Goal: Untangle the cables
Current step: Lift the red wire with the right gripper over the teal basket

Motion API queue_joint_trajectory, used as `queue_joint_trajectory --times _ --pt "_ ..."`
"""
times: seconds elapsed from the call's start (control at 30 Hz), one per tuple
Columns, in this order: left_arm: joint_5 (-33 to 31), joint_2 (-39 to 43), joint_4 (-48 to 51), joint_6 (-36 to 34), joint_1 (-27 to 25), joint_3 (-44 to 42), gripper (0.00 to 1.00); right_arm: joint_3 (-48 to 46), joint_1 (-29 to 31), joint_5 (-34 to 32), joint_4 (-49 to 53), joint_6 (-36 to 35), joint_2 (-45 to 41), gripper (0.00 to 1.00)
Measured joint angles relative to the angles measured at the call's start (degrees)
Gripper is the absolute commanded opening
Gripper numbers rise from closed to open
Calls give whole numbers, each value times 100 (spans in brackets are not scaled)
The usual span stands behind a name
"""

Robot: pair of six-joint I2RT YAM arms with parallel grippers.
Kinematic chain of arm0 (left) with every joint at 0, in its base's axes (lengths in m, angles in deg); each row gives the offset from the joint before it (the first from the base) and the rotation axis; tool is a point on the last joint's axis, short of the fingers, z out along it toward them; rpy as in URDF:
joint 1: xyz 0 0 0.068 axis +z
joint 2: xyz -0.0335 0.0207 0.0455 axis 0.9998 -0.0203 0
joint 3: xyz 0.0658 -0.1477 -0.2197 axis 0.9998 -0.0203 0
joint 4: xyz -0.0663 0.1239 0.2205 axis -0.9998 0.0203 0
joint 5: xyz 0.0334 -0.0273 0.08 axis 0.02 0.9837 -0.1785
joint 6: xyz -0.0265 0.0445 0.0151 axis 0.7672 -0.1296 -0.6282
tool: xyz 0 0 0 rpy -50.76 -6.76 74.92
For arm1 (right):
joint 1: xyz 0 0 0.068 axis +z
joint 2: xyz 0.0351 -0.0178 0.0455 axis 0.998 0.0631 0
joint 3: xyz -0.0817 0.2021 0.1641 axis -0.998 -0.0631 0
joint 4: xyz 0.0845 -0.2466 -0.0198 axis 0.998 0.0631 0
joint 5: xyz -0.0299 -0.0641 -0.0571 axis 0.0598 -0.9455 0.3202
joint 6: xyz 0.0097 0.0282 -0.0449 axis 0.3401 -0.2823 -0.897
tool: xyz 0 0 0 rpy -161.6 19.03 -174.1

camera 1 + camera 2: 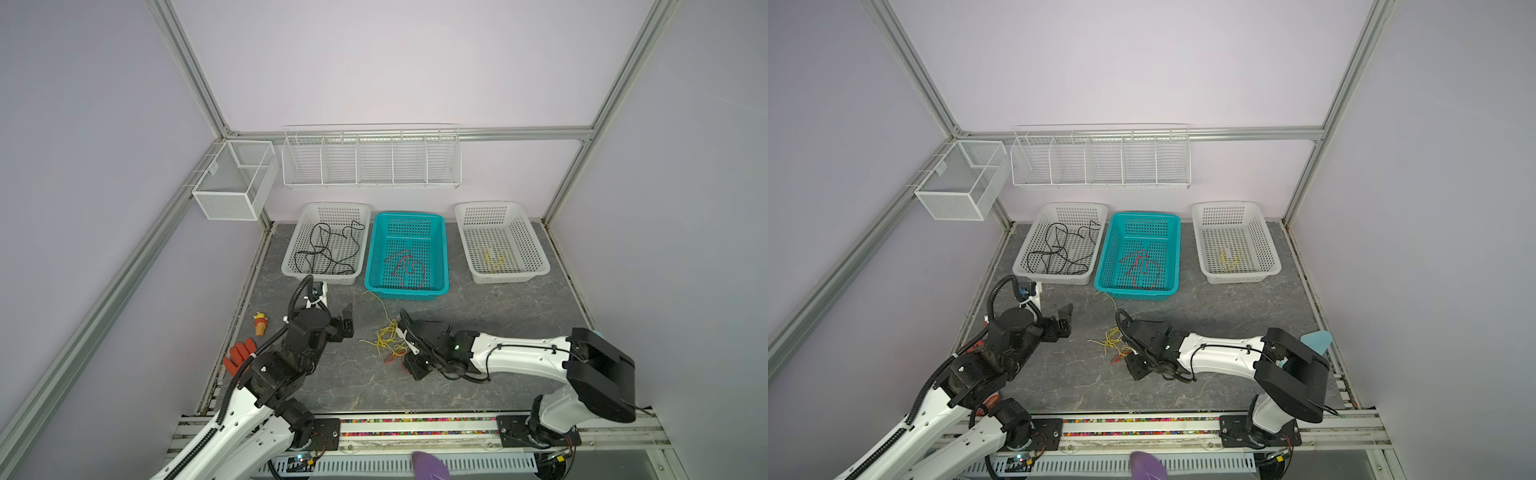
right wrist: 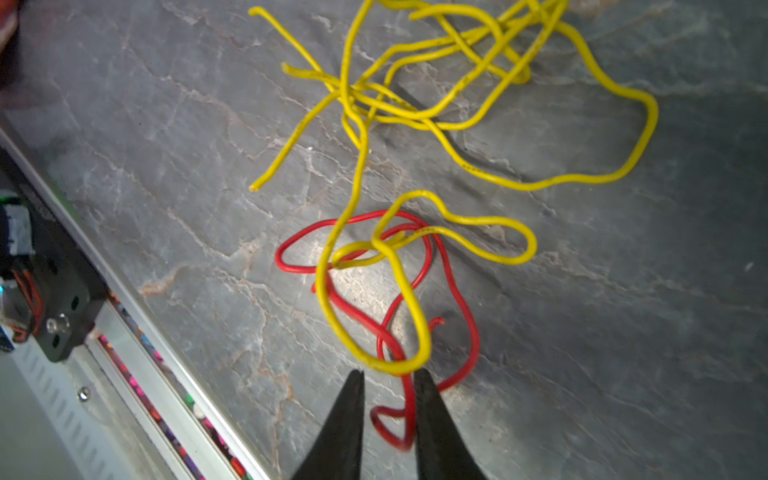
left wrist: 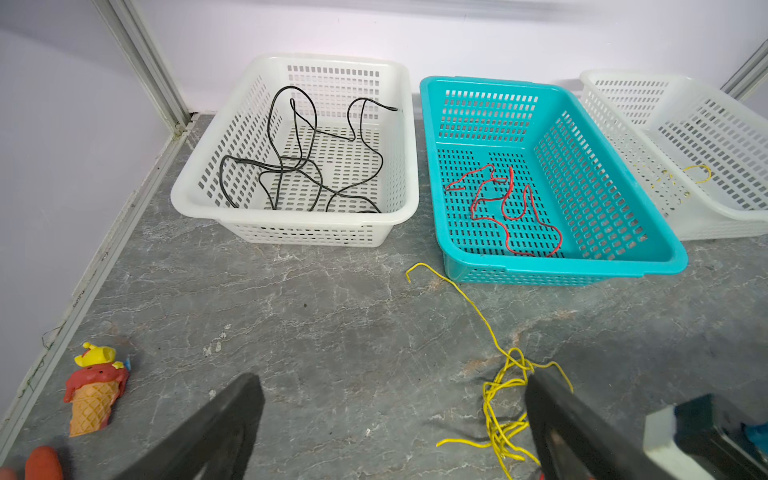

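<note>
**Yellow and red cable knot, lower centre of table**

Grey marbled table [image 1: 498,316].

- Yellow tangle [image 1: 388,336]: lies at lower centre in both top views. One tail runs up toward the teal basket [image 1: 407,294].
- Loose red strand [image 2: 457,299]: looped under the near end of the tangle, with yellow coils crossing over it.
- Right gripper [image 2: 388,376]: low at the tangle's right edge. Its fingers are narrow, with the red strand passing between them and a yellow loop lying right at the tips. Whether anything is pinched cannot be told.
- Left gripper [image 3: 392,380]: fingers spread wide and holding nothing, left of the tangle.
- Sorted stock, in a row at upper centre:
  - black cable [image 1: 324,249] in the left white basket [image 1: 320,278]
  - binned red cable [image 1: 405,266] in the teal basket
  - binned yellow cable [image 1: 494,257] in the right white basket [image 1: 509,277]
- Sundries: an ice-cream cone toy [image 1: 260,324] and an orange glove [image 1: 240,357] at the table's left edge. On the walls above hang a wire rack [image 1: 370,156] and a mesh box [image 1: 232,183].
</note>
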Motion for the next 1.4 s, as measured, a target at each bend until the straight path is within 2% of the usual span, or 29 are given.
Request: queue_joint_trajectory --times 0.1,0.4,0.63,0.73,0.9,1.1,1.4 --pt "13 -13 0 2 2 0 99 2 26 -76 -2 -9 -4 7" --pt "201 -101 2 -4 2 0 100 116 199 -496 391 -155 -640 7" --pt "459 -90 2 -59 2 0 93 422 269 -791 577 -409 -1412 7" --pt "623 -72 0 -85 2 0 89 525 278 -839 678 -509 -1556 7" --pt "964 -15 -17 -107 2 0 88 717 289 -874 850 -702 -1725 7" --pt "1207 -24 -57 -109 2 0 89 994 289 -931 942 -874 -1978 7" --pt "1154 -85 -63 -146 2 0 97 1676 70 -1266 1248 -1056 -1950 7"
